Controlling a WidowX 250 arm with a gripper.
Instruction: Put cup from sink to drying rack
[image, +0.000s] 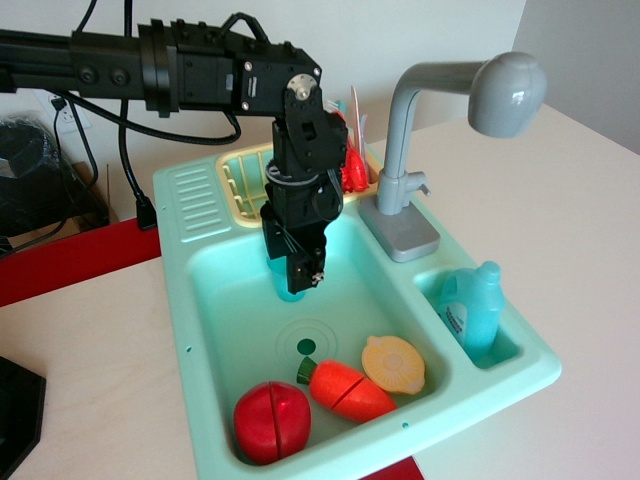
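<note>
The cup (281, 285) is sitting low in the sink (215, 290) basin, mostly hidden.
The gripper (296, 285) is reaching down over it, seemingly not yet closing on it, though I cannot tell; the drying rack (243, 180) is waiting just behind.

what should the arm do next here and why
Probably lower further into the basin. The tool hangs low in the sink basin with the teal cup at its tip, apparently not yet gripped, though the fingers hide the contact. The drying rack sits behind, above the basin wall, so the cup likely has to rise clear of that wall before moving back over the rack.
</note>
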